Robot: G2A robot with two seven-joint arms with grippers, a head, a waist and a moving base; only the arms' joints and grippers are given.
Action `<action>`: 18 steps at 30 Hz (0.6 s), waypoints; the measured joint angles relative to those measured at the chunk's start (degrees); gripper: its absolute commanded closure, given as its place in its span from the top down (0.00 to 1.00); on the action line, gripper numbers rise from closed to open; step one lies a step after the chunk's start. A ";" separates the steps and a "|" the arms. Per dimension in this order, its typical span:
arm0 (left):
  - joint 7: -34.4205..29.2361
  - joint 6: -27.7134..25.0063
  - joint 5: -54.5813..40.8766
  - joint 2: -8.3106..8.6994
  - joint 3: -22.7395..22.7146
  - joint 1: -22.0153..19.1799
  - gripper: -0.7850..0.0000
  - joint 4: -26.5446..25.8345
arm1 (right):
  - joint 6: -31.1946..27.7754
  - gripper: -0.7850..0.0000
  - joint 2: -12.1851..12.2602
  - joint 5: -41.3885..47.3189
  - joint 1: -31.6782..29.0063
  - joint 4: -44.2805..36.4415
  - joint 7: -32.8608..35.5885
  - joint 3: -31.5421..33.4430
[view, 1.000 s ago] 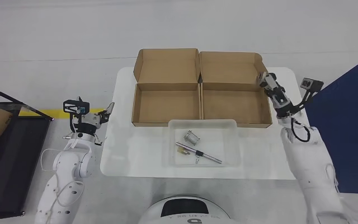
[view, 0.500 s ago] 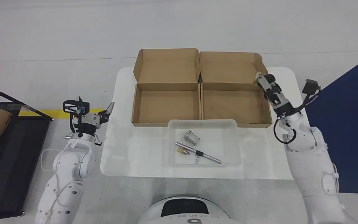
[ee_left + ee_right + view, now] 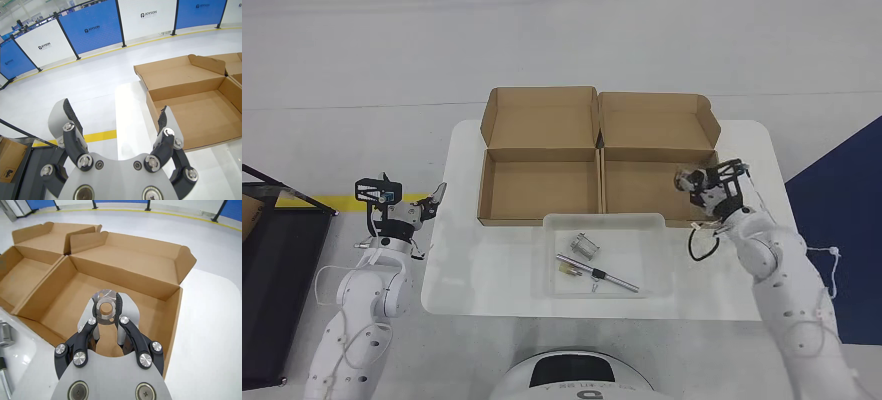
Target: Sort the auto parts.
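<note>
**Right gripper** (image 3: 106, 300): closed narrow on a flange (image 3: 105, 294), pads pressing the hub from either side. It is held over the right half of the right box (image 3: 642, 192), above the cardboard floor and not resting on it.

**Flange**: bright metal disc with a raised central hub, an open bore and small holes through the plate. In the wrist view its face is turned toward the camera.

**Left gripper** (image 3: 115, 106): spread wide, nothing between the ribbed pads. It is at the table's (image 3: 482, 270) left edge, well apart from the parts.

**Left box** (image 3: 537, 190): brown cardboard, lid folded back, set on the far half of the table and touching the right box along one wall.

**Right box**: same make, lid folded back.

**Tray** (image 3: 602, 217): clear plastic, just in front of the two boxes, centred on their shared wall.

**Cylinder** (image 3: 586, 244): short metal part, lying in the tray's far half.

**Shaft** (image 3: 597, 272): long thin metal rod, lying at a slant in the tray, near the cylinder.
</note>
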 measured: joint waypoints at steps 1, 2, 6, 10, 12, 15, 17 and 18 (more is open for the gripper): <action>0.00 0.00 0.00 0.00 0.00 0.00 1.00 0.00 | 1.09 0.00 -0.01 -1.45 0.17 0.07 0.49 -0.33; 0.00 0.00 0.00 0.00 0.00 0.00 1.00 0.00 | 2.59 0.00 -0.05 -3.32 0.55 0.27 1.39 -0.90; 0.00 0.00 0.00 0.00 0.00 0.00 1.00 0.00 | 4.81 0.00 -0.35 -6.26 2.58 1.64 4.29 -3.19; 0.00 0.00 0.00 0.00 0.00 0.00 1.00 0.00 | 5.32 0.00 -0.72 -7.07 5.17 4.43 5.86 -5.22; 0.00 0.00 0.00 0.00 0.00 0.00 1.00 0.00 | 5.33 0.00 -0.92 -7.05 6.21 5.86 6.13 -6.10; 0.00 0.00 0.00 0.00 0.00 0.00 1.00 0.00 | 5.92 0.00 -1.16 -7.56 7.28 7.36 6.65 -7.22; 0.00 0.00 0.00 0.00 0.00 0.00 1.00 0.00 | 6.37 0.22 -1.28 -7.96 7.80 8.06 7.02 -7.78; 0.00 0.00 0.00 0.00 0.00 0.00 1.00 0.00 | 6.63 0.35 -1.32 -8.18 7.99 8.30 7.17 -7.96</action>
